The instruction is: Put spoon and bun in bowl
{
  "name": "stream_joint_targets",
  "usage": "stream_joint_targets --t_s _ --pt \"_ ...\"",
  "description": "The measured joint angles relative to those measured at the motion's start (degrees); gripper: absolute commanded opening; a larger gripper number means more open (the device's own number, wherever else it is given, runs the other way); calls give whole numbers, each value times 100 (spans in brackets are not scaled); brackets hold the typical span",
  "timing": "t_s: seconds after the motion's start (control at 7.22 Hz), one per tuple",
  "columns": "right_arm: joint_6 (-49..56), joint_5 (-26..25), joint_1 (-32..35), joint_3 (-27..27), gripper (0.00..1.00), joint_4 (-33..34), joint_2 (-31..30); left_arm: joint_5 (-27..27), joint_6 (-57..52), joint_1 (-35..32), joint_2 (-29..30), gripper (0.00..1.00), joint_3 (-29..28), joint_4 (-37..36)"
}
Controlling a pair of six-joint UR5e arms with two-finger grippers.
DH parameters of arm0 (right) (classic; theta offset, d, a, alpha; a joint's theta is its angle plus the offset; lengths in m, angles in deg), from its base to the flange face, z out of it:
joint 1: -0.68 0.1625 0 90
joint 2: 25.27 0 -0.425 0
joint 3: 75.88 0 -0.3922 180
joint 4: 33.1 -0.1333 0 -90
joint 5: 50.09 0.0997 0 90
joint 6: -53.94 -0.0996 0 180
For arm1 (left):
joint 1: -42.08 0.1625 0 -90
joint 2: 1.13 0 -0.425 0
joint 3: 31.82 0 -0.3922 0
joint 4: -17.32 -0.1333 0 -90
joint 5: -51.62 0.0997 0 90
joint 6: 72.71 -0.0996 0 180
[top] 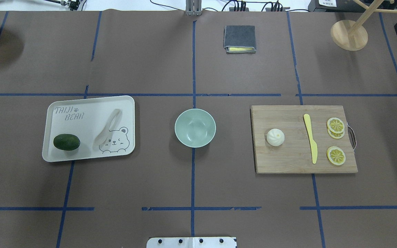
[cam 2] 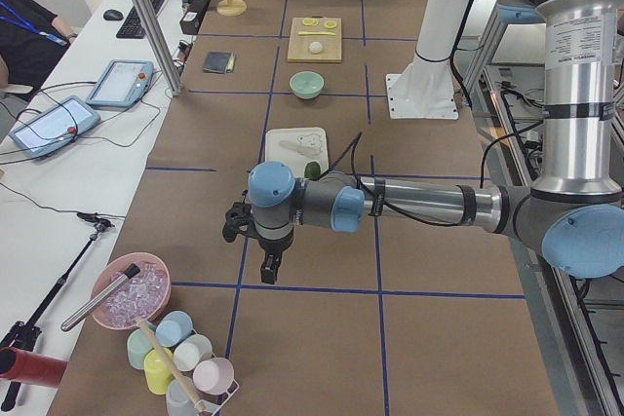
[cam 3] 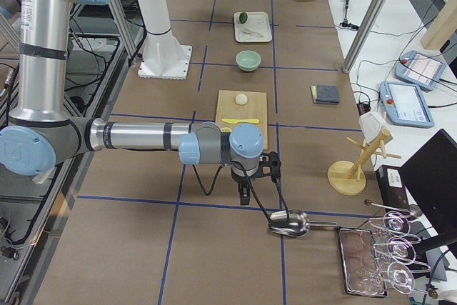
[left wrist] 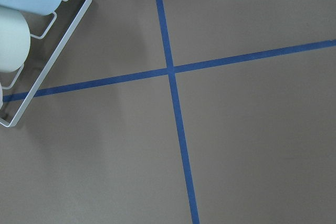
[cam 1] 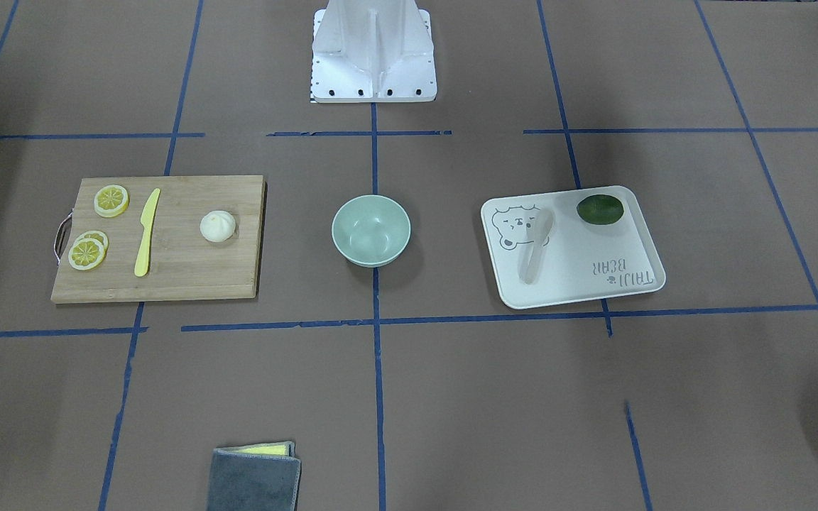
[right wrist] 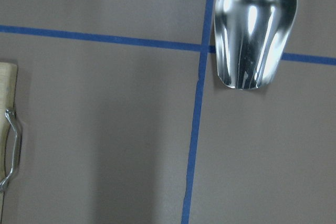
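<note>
Two side views alone catch the left pincer and right pincer, opening impossible to tell; overhead, spoon lies at the bowl's nine o'clock, bun at three.

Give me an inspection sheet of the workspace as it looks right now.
Surface: brown table with blue tape grid.
Job's things: spoon on tray; bun on cutting board; bowl between them, empty.
Clutter: green fruit, yellow knife, lemon slices, folded cloth.
Grippers: left gripper and right gripper over bare table at opposite ends; open or shut, cannot tell.
Cables: bundle of cables at table's far edge.
Surroundings: cup rack, metal scoop, mug tree.
</note>
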Motion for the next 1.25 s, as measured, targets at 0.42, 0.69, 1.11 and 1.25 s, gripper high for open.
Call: stream_joint_targets --t_s 0.42,0.69,1.11,1.25 --pt "-350 3 -3 -49 100 -442 341 26 65 492 283 100 -26 1685" --pt "-494 -12 -1 -19 100 -506 402 28 78 591 661 100 -204 3077" --pt "-512 -20 0 -8 100 -627 375 16 1414 1376 1151 100 -302 4123" --pt "-516 -20 -1 -27 100 -688 361 38 1851 1693 1240 100 -232 4252"
